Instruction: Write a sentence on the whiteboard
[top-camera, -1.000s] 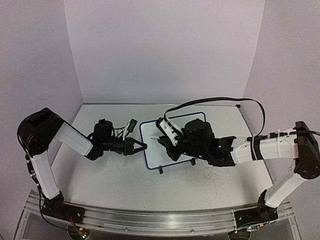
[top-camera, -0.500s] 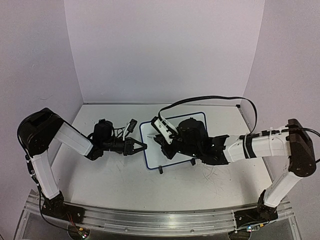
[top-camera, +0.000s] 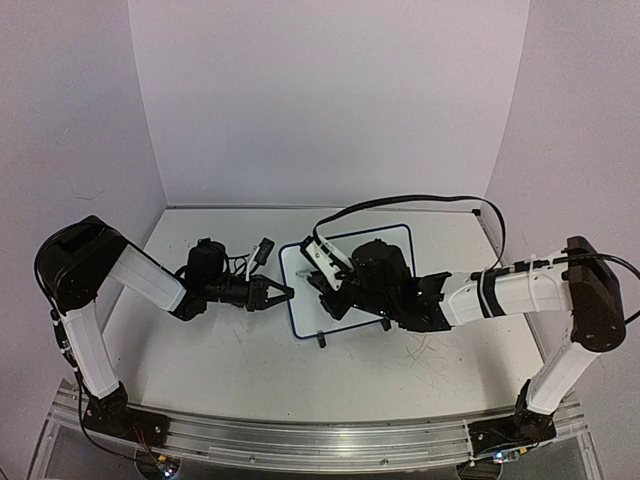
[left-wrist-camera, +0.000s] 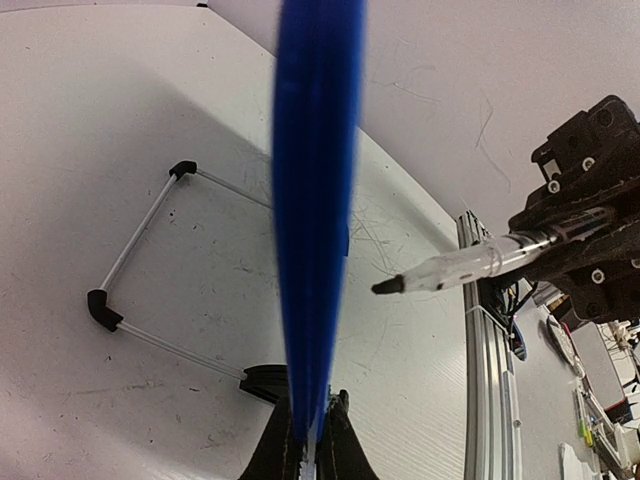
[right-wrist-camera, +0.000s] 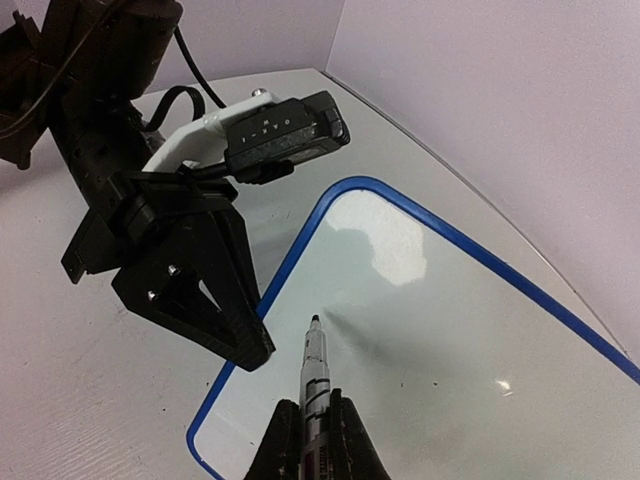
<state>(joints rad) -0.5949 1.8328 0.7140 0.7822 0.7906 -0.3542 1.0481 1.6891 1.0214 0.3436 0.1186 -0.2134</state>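
Note:
The whiteboard (top-camera: 299, 306) stands on the tabletop, blue-rimmed, largely hidden under my right arm in the top view. My left gripper (top-camera: 286, 293) is shut on its left rim; the left wrist view shows the blue rim (left-wrist-camera: 315, 200) edge-on between the jaws of the left gripper (left-wrist-camera: 316, 425). My right gripper (right-wrist-camera: 312, 410) is shut on a white marker (right-wrist-camera: 315, 365), uncapped, its dark tip close over the whiteboard (right-wrist-camera: 450, 330) near the upper left corner. The board surface that shows is blank; the sentence is out of view. The marker (left-wrist-camera: 455, 270) also shows in the left wrist view.
A wire stand (left-wrist-camera: 140, 235) and a black clip foot (left-wrist-camera: 262, 380) prop the board from behind; another clip foot (top-camera: 322, 341) shows at its front edge. A black cable (top-camera: 420, 199) loops above my right arm. An aluminium rail (top-camera: 320, 440) runs along the near edge.
My right arm has slid left across the board with the marker, its elbow drawing in. The left arm and the board have stayed put.

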